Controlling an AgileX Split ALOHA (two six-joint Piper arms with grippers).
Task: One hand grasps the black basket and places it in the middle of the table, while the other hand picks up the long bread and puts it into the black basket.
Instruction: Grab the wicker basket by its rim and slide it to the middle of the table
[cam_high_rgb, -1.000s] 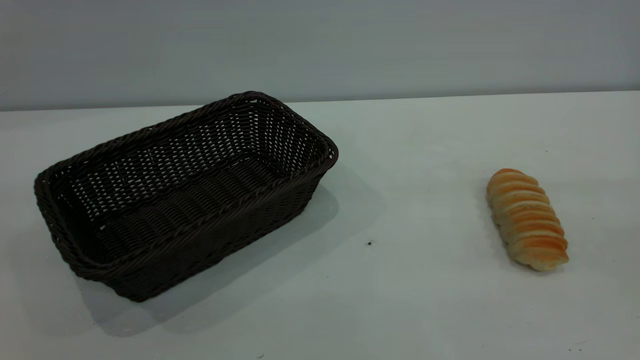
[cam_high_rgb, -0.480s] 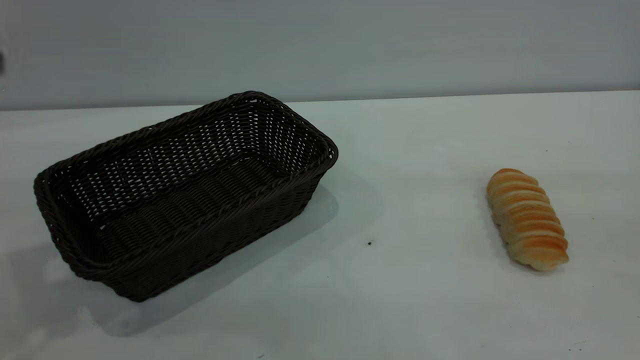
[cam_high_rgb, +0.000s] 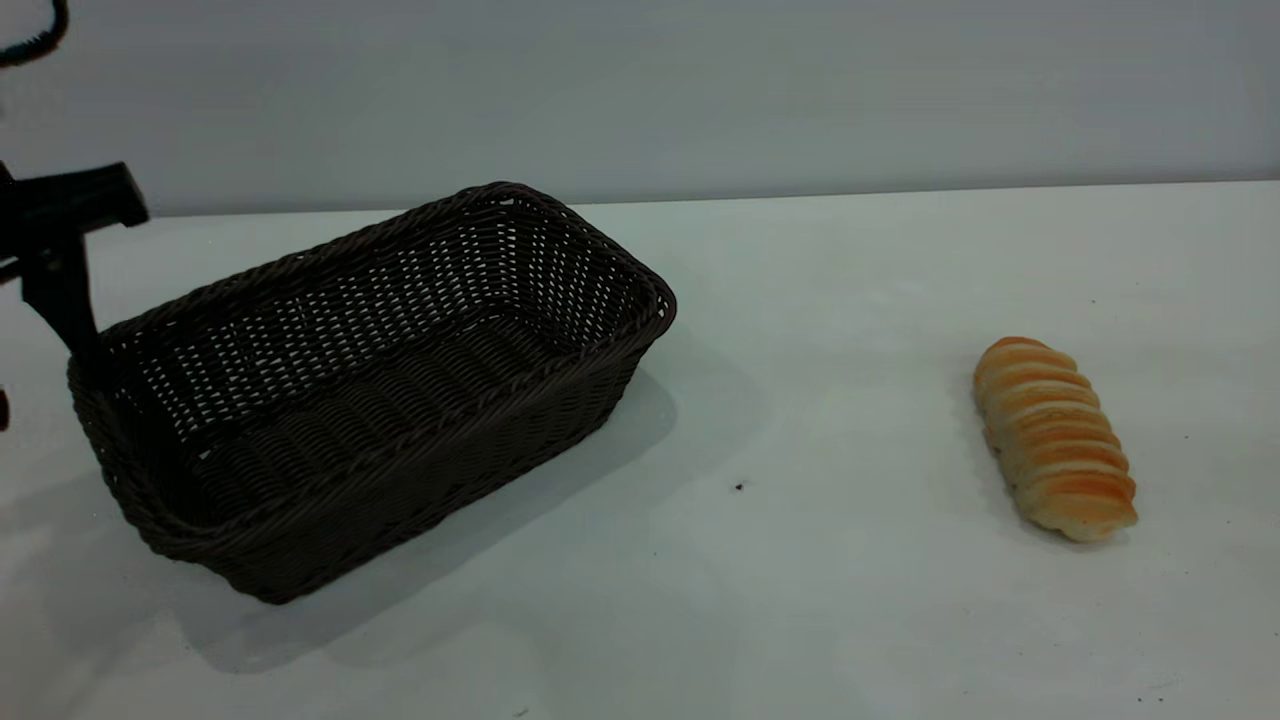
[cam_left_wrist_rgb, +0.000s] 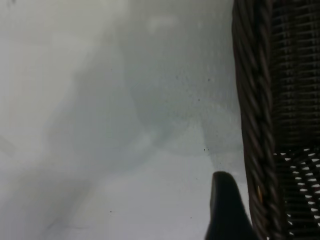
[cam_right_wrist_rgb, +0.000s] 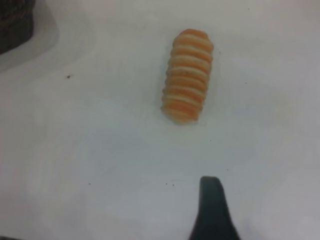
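Observation:
The black basket (cam_high_rgb: 370, 390) stands on the left half of the white table (cam_high_rgb: 820, 600), lying slantwise. My left gripper (cam_high_rgb: 45, 385) is open at the basket's left end. One finger (cam_high_rgb: 70, 310) reaches down to the rim. In the left wrist view a finger (cam_left_wrist_rgb: 226, 210) sits just outside the braided rim (cam_left_wrist_rgb: 255, 125); the other finger is out of frame. The long bread (cam_high_rgb: 1055, 438) lies on the table at the right. My right gripper is out of the exterior view; its wrist view shows one finger (cam_right_wrist_rgb: 212, 212) above bare table, short of the bread (cam_right_wrist_rgb: 187, 75), holding nothing.
A small dark speck (cam_high_rgb: 739, 486) marks the table between basket and bread. A grey wall (cam_high_rgb: 700, 90) runs behind the table's far edge. A corner of the basket (cam_right_wrist_rgb: 15, 22) shows in the right wrist view.
My left gripper has come into the exterior view from the left and dropped to the basket's left end. Basket and bread have not moved.

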